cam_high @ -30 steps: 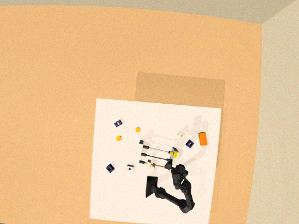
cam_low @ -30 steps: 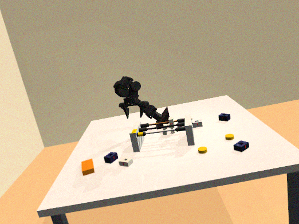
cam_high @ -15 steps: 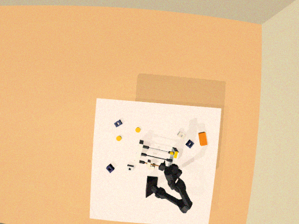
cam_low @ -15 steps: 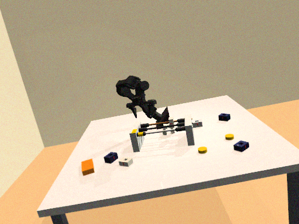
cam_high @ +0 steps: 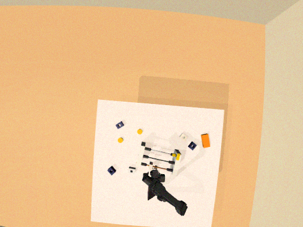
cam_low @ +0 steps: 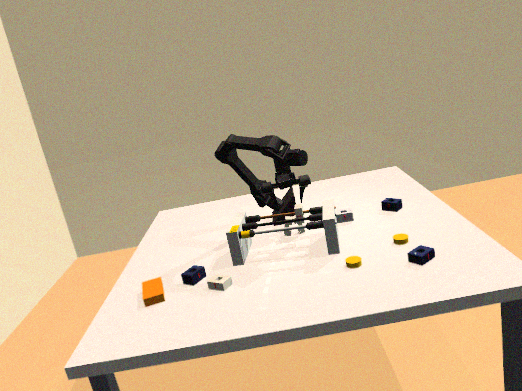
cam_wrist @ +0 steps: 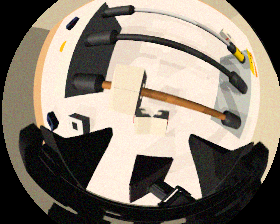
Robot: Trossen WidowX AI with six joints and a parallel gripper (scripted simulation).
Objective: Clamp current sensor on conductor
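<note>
Jaws spread wide with nothing between them, the gripper (cam_low: pixel 296 187) hangs nose-down over the conductor rack. In the wrist view its dark fingers frame the bottom of the picture on either side, apart from everything below.

Reading the exterior view from the left: an orange block (cam_low: pixel 153 291) lies near the desk's (cam_low: pixel 280 318) left edge, then a dark blue block (cam_low: pixel 193 274) and a small white block (cam_low: pixel 219 282) just beside it. Next comes the rack, a grey left post (cam_low: pixel 236 248) carrying a yellow marker (cam_low: pixel 234 228), and three conductors running across to the grey right post (cam_low: pixel 331 233).

One of the conductors is dark and the farthest is pale grey; the one nearest the arm is a copper-coloured conductor (cam_wrist: pixel 181 101). In the wrist view a pale, boxy split-core sensor (cam_wrist: pixel 126 88) sits on that copper conductor toward its left end, seemingly wrapped round it. Whether it is latched, and which way its arrow points, I cannot tell. A smaller pale piece (cam_wrist: pixel 150 122) lies just below it.

Right of the rack another small white block (cam_low: pixel 344 216) stands close to the post, then a yellow disc (cam_low: pixel 353 261), a second yellow disc (cam_low: pixel 400 238), and two more dark blue blocks, one far back (cam_low: pixel 391 204) and one nearer the front (cam_low: pixel 421 255).
</note>
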